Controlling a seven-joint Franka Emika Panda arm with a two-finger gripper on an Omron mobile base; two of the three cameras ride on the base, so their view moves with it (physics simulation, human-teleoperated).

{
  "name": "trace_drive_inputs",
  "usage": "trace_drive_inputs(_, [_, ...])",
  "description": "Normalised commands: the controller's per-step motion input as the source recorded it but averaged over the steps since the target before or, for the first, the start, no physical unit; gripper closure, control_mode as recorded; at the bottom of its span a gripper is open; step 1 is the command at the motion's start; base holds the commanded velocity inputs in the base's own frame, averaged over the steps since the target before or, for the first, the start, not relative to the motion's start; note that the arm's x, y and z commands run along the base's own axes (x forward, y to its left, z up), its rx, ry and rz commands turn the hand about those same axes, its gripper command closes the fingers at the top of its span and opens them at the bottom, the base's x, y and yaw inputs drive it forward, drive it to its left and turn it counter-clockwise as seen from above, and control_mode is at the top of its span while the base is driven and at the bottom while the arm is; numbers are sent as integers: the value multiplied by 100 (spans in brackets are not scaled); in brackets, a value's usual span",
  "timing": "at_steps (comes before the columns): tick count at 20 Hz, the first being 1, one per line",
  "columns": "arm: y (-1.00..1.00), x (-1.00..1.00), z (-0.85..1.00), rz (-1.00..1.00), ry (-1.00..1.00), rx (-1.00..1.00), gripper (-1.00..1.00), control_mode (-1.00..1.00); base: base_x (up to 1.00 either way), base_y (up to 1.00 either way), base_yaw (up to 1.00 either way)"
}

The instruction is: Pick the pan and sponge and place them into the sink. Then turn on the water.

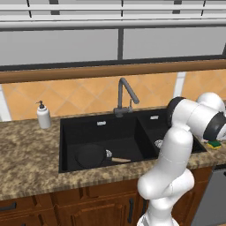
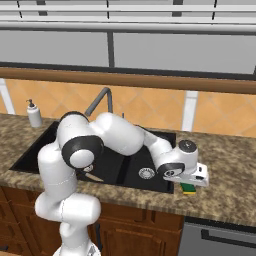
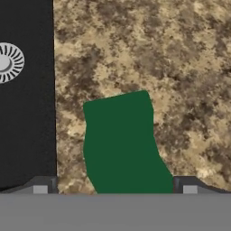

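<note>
A speckled brown granite counter [image 1: 26, 154] runs below an orange tiled backsplash [image 1: 79, 95], with wooden cabinet fronts [image 1: 88, 203] beneath it. Set into the counter is the black double-basin sink [image 1: 101, 128], its dark grey faucet [image 1: 125, 95] standing at the back rim between the two basins. A white soap dispenser [image 1: 43, 115] stands on the counter just left of the sink.

The pan [image 1: 92, 155] lies in the larger left basin, its light wooden handle pointing right toward the divider. A silver drain [image 2: 145, 173] shows in the smaller right basin.

The sponge [image 3: 124, 144] rests on the counter just right of the sink, green side up (its yellow underside shows at the edge in the base views). The white arm reaches over the right basin, and the gripper [image 3: 115, 189] hangs directly above the sponge with its jaws spread wide, one fingertip [image 3: 43, 186] on each side of the block. Nothing is held; whether the tips touch the sponge cannot be told.
</note>
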Motion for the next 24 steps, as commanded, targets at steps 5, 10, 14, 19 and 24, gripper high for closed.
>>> trace_drive_inputs(5, [-20,11,-1,5,1,0,-100,-100,0,0,0])
trace_drive_inputs(10, [-20,2,-3,6,0,0,-100,-100,0,0,0])
trace_drive_inputs(14, [-1,0,-27,5,2,0,-100,-100,0,0,0])
trace_drive_inputs(19, [0,0,-8,2,3,0,-100,-100,0,0,0])
trace_drive_inputs(24, [2,0,-2,4,5,0,-100,-100,0,0,0])
